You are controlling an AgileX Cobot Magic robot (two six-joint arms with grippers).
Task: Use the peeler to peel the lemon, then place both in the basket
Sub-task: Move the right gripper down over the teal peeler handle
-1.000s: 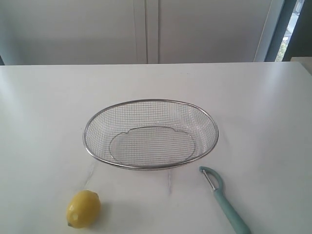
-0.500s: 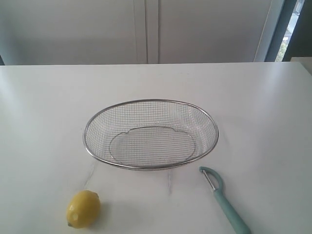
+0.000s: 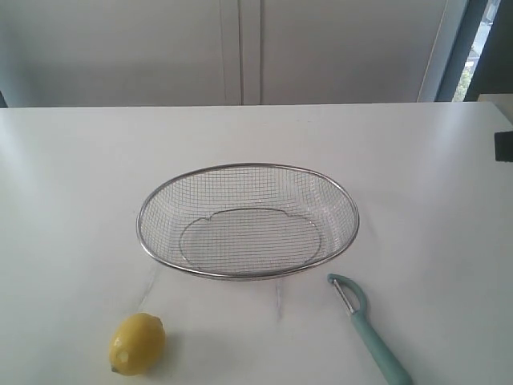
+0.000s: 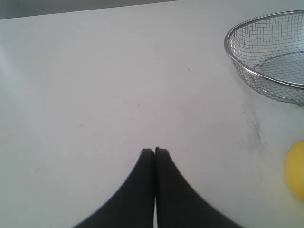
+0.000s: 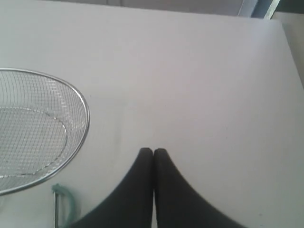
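Resting: oval wire-mesh basket (image 3: 247,165) | dimpled yellow lemon (image 3: 137,343) | slim teal peeler (image 3: 370,338)

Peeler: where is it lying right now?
In the exterior view the peeler lies on the table at lower right, head close to the rim of the basket without touching; the lemon sits at lower left.

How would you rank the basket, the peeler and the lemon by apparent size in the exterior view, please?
1. Basket: clearly the largest, though it is farthest from the camera.
2. Peeler: longer than the lemon, but slim and cut off by the frame edge.
3. Lemon: shorter but fatter; by area these two look close.
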